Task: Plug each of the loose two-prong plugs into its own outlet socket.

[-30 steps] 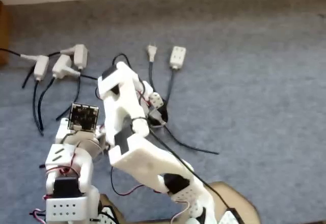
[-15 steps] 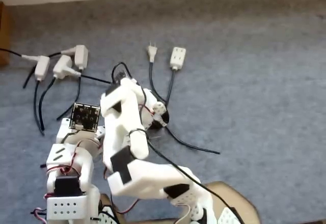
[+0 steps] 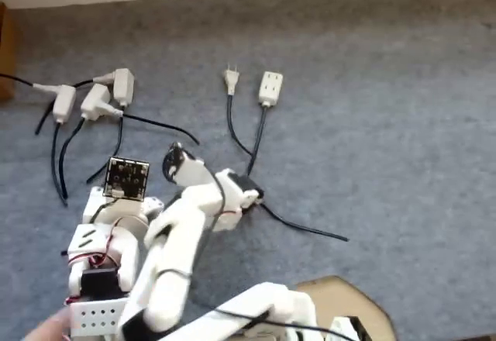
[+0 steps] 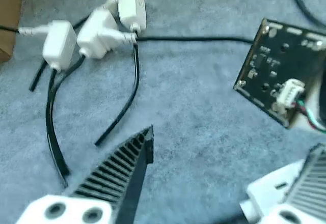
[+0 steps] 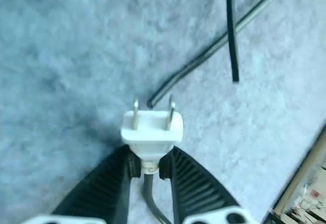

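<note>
The held plug (image 5: 152, 130) is a light, rigid white moulding on a limp black cord; its smooth sides look likely to twist in a loose pinch, and the two thin prongs should be kept clear, so the sensible hold is across the rear of the body, near where the cord enters. That is where the right gripper (image 5: 148, 165) has it: jaws narrow, clamped on the neck just behind the body, prongs pointing straight ahead over the carpet (image 5: 61, 56); the trailing cord may tug the plug off line. In the high view that arm is folded low, close to its base, its gripper (image 3: 246, 194) near the picture's middle. From there the free socket (image 3: 270, 85) lies at about 12 o'clock, well apart, with a second loose plug (image 3: 230, 77) just beside it at its 9 o'clock; the socket, light and unanchored, will probably slide when pushed. The left gripper (image 4: 232, 147) hangs over the carpet, jaws wide with nothing between them; in the high view a cluster of white plug bodies (image 3: 97, 101) lies at about 11 o'clock of that arm.
</note>
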`<state>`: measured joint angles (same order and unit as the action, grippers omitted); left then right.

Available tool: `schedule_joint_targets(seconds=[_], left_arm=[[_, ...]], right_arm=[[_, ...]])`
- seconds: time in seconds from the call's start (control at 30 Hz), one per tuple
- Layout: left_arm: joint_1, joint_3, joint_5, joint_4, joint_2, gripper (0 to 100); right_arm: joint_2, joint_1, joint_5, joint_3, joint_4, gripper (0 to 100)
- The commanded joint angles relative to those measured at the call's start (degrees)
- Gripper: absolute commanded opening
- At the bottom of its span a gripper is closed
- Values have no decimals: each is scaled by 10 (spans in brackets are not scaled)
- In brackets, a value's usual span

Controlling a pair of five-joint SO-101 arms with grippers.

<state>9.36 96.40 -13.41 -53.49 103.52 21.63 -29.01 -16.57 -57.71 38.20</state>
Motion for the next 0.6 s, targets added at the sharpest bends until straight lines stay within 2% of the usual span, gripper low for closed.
schedule_joint_targets(seconds=[0.0,0.07,0.57], left_arm=[[-1,7,-3,-171,1,438],[-3,7,-4,-251,6,438],[-3,7,-4,-233,3,437]], right_arm=[[-4,-4,-5,-15,-1,5],[-4,-4,-6,-35,-2,5],[-3,-6,-5,-83,-3,5]])
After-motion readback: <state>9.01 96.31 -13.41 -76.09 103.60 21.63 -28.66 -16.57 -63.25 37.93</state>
